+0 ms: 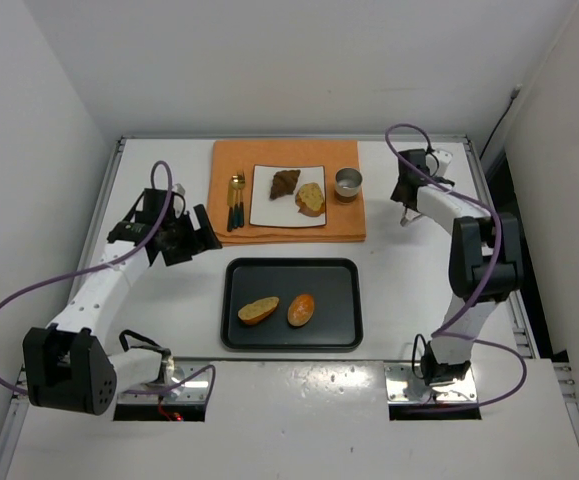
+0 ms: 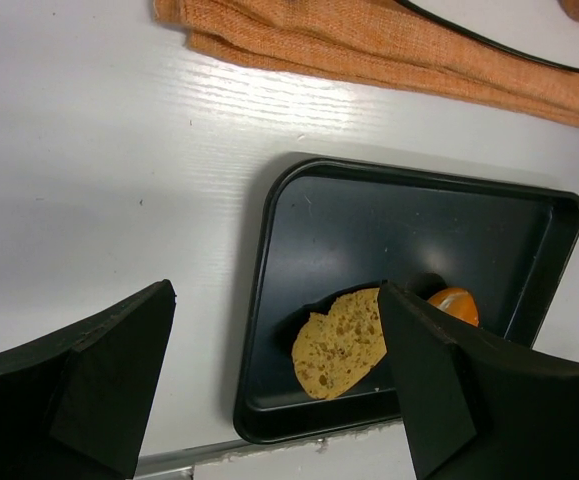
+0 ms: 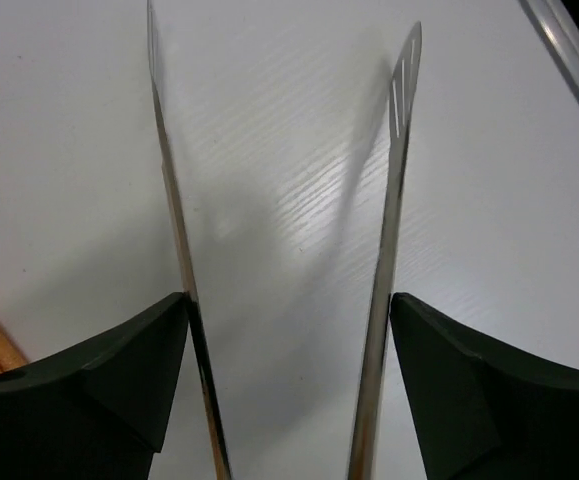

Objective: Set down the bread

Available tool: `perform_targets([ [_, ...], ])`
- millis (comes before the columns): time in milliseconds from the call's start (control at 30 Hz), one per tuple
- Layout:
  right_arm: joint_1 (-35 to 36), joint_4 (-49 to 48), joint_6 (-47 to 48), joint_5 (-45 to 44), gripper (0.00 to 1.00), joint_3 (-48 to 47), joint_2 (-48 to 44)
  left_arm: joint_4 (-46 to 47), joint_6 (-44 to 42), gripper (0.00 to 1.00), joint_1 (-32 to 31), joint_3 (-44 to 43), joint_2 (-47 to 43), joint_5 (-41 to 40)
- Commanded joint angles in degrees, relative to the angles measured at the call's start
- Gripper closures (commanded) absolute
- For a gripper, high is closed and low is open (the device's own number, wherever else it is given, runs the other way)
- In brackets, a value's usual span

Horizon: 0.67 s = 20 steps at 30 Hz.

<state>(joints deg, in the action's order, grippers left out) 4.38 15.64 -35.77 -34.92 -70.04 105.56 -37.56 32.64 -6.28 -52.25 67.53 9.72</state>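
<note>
the croissant point(image 1: 285, 182) and one slice point(image 1: 310, 197) are seated on the plate point(image 1: 264, 212); the other slice point(image 1: 258, 309) and the bun point(image 1: 301, 308) are left in the tray point(image 1: 339, 300), so the task is judged half done. the left end effector point(image 2: 276, 295) is opened wide and empty; empty tongs point(image 3: 394, 180) are gripped by the right end effector point(image 3: 289, 300).

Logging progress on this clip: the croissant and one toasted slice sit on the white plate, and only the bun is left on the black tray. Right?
Not only the bun: the top external view shows the black tray holding the bun and a second toasted slice beside it. The croissant and one toasted slice do sit on the white plate.
</note>
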Motion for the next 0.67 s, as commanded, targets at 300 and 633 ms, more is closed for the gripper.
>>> perform_targets([
  [300,-1.0,15.3,-3.1,2.2,0.00,-16.9,1.7,1.1,0.0,0.12,0.7,-3.2,0.6,0.9],
  [633,-1.0,18.1,-3.8,1.6,0.00,-10.4,-9.7,1.1,0.0,0.09,0.7,-5.5,1.1,0.1],
])
